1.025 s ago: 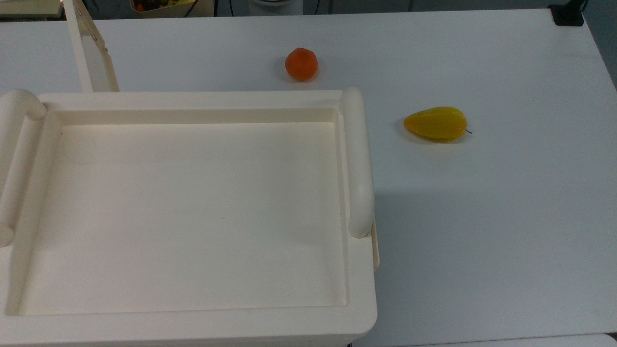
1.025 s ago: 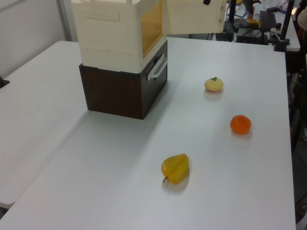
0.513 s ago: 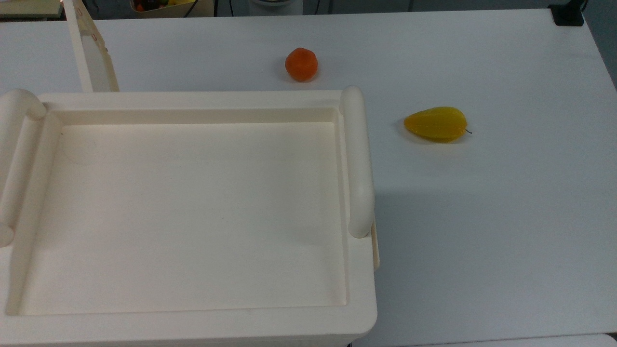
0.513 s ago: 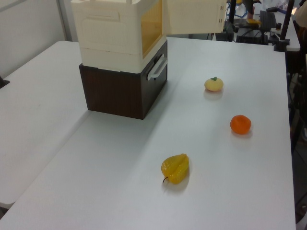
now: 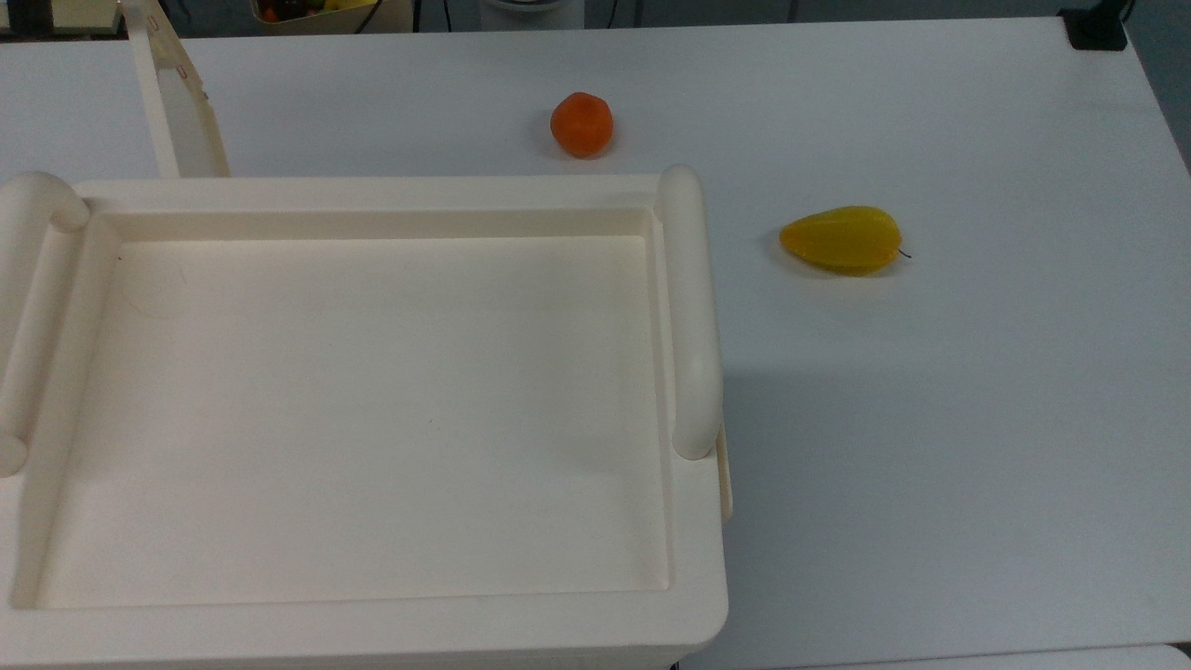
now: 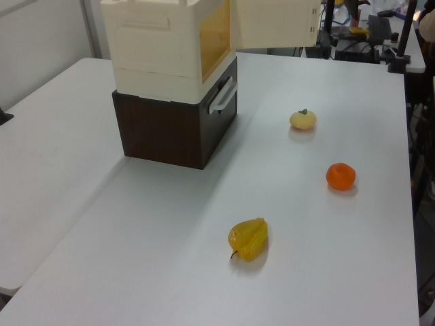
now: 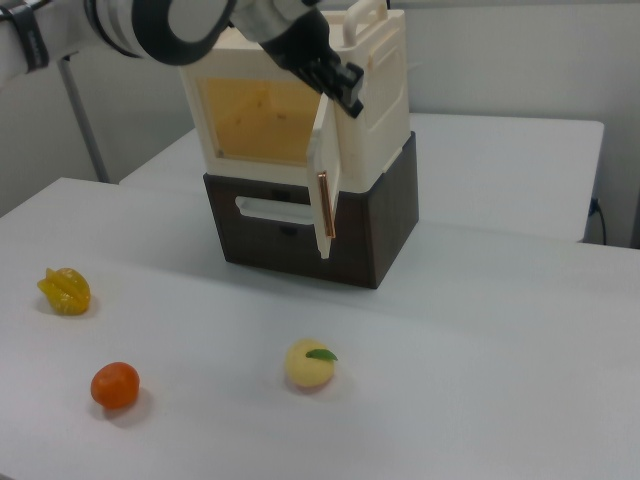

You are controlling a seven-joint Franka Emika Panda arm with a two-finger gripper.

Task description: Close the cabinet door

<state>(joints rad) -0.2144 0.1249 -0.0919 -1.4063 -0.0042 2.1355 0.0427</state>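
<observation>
Reaching in from the right view's upper left, my arm ends in my pincer, which sits at the top edge of the cabinet door; I cannot tell how far its fingers are parted or whether they have hold of anything. Just below my pincer, that door hangs swung out from the cabinet, showing the amber-lit inside to the right view's left of my pincer. Under the cabinet stands a dark brown base on the white desk. Well below my pincer in the right view lie a pale peach, an orange and a yellow starfruit, all apart from one another. I can read no writing or labels anywhere.
</observation>
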